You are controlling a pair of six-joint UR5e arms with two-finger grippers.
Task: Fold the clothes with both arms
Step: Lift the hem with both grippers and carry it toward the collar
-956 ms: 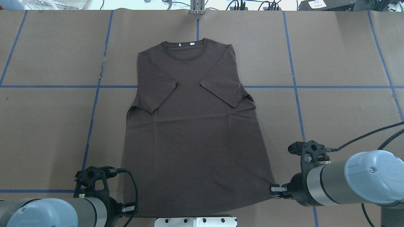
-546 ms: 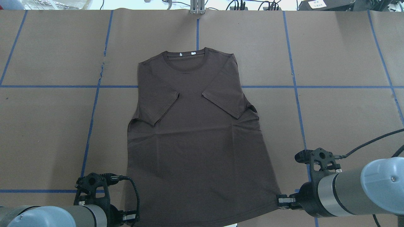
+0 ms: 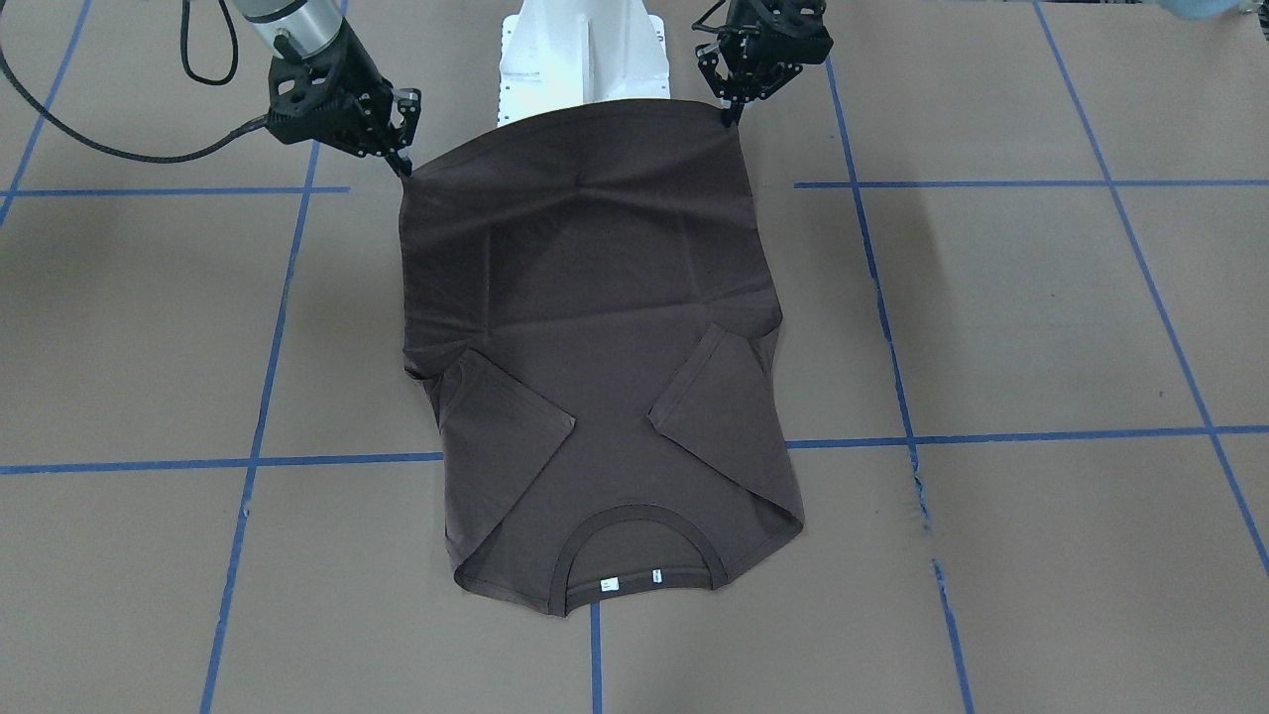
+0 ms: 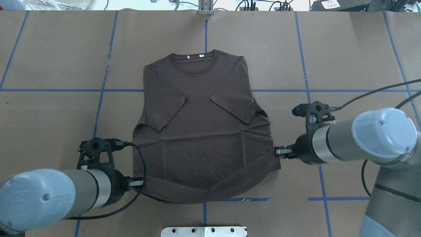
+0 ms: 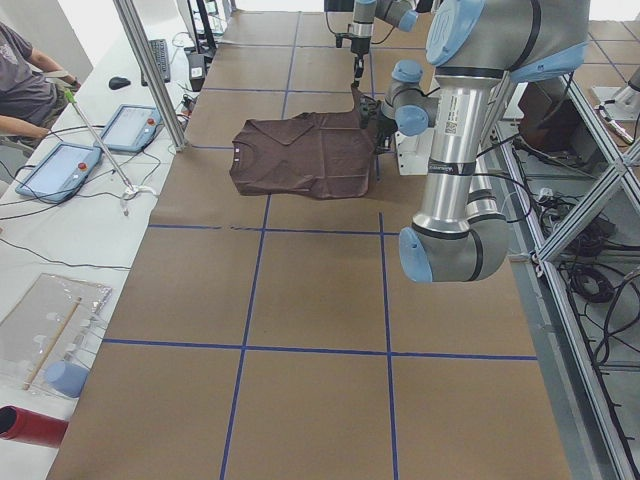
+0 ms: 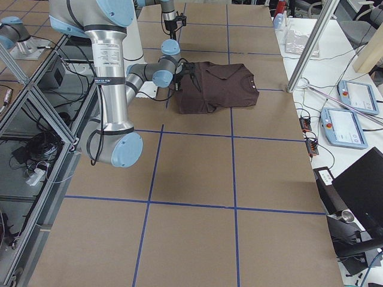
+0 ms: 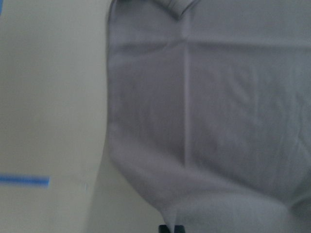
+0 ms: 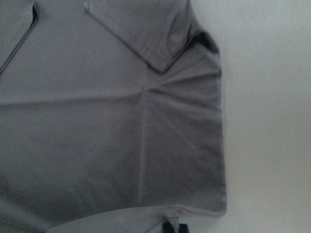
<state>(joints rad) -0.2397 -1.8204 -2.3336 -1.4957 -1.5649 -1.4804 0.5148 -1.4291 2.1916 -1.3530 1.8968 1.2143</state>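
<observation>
The clothes are one dark brown T-shirt (image 4: 204, 138) lying front up on the brown paper, both sleeves folded inward, collar (image 4: 194, 62) and white neck tags at the far end. My left gripper (image 4: 140, 182) is shut on the near left hem corner. My right gripper (image 4: 278, 152) is shut on the near right hem corner. In the front-facing view the T-shirt (image 3: 595, 297) has its hem raised off the table between the left gripper (image 3: 732, 111) and the right gripper (image 3: 404, 166). Both wrist views show blurred cloth (image 7: 204, 111) and bare paper beside it above the fingertips.
The white pedestal base (image 4: 204, 231) sits at the near table edge just behind the hem. Blue tape lines (image 4: 98, 108) grid the paper. A black cable (image 4: 141, 194) loops under the left wrist. A person (image 5: 20, 80) sits by tablets at a side bench.
Both grippers have lifted the hem corners and carried them away from the robot toward the collar. The lower shirt now bows upward, and the base plate is uncovered.
</observation>
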